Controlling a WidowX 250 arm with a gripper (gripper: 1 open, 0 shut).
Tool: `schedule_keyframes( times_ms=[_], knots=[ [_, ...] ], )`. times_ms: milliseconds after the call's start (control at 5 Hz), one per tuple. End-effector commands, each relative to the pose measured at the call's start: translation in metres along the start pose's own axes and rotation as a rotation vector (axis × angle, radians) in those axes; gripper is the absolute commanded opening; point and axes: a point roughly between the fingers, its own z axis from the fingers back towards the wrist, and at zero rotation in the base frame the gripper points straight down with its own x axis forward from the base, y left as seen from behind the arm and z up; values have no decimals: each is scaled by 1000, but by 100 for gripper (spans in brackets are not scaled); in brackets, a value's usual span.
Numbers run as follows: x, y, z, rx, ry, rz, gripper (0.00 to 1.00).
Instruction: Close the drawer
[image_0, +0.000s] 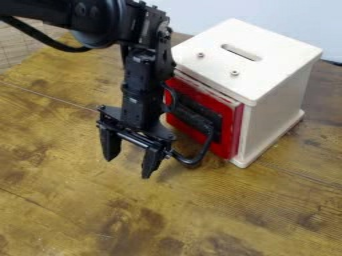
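Note:
The drawer (221, 122) has a red front, a black plate and a big black loop handle (195, 157). It sits in a cream-white box casing (261, 75) with a slotted top and sticks out only a little. My gripper (128, 160) hangs from the black arm (140, 70) just left of the drawer face, fingers pointing down at the table. It is open and empty. Its right finger (150, 165) stands close beside the loop handle. I cannot tell whether they touch.
The box stands on a worn brown wooden table (80, 210). A pale wall lies at the back right behind the box. The arm's upper links cross the top left of the view.

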Motion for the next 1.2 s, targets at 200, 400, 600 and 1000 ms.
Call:
schedule_keyframes(
  times_ms=[200, 400, 600, 1000],
  knots=[
    [14, 12, 24, 1, -83, 29, 100],
    [15, 11, 23, -5, -80, 34, 100],
    [15, 10, 22, -11, -78, 38, 100],
    [16, 8, 25, -26, -78, 48, 100]
  ],
)
